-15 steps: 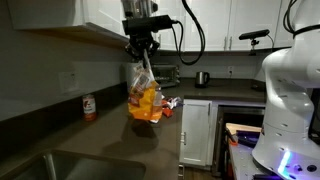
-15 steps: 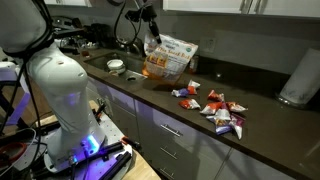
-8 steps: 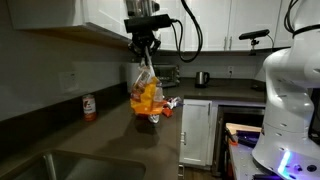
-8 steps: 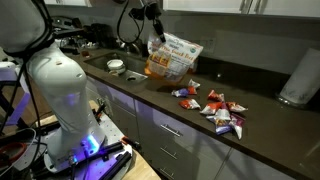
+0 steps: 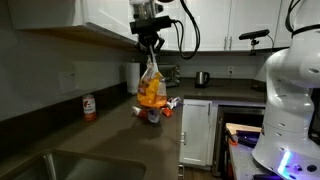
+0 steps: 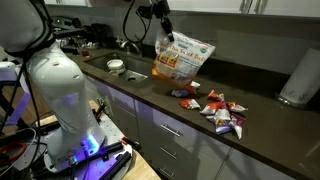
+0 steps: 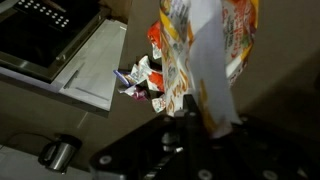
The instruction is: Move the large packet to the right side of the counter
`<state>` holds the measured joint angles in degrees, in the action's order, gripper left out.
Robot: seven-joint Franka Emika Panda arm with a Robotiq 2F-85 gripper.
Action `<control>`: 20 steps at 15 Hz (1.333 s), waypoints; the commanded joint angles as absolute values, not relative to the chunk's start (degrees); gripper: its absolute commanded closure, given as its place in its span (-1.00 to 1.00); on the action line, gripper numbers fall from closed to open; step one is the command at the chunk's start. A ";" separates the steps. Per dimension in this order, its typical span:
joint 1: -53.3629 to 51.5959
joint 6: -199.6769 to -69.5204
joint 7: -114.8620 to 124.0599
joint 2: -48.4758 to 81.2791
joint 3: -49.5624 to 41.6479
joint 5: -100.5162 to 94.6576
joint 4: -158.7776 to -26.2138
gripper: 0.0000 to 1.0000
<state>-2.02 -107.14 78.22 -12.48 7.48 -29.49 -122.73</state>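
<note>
I had the gripper (image 5: 150, 47) clenched on the gathered top of the large packet (image 5: 151, 92), so the bag hung from it above the counter (image 5: 105, 135). In an exterior view the packet (image 6: 180, 57) was in the air, apart from the worktop (image 6: 265, 118), and to the left of the small red-and-white packets (image 6: 216, 108) lying there. The red-labelled can (image 5: 89, 107) stood well apart, further left by the wall. In the wrist view the bag (image 7: 200, 45) covered part of the small packets (image 7: 140, 80).
</note>
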 commanded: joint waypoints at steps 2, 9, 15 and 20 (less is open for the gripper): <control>-1.24 -106.83 78.18 -12.42 7.30 -29.86 -122.45 0.95; -1.46 -106.83 78.18 -12.13 7.50 -29.87 -122.45 0.94; -2.21 -105.49 82.30 -10.39 9.31 -30.17 -120.85 0.95; -2.22 -104.76 89.90 -5.69 10.84 -32.43 -116.31 0.94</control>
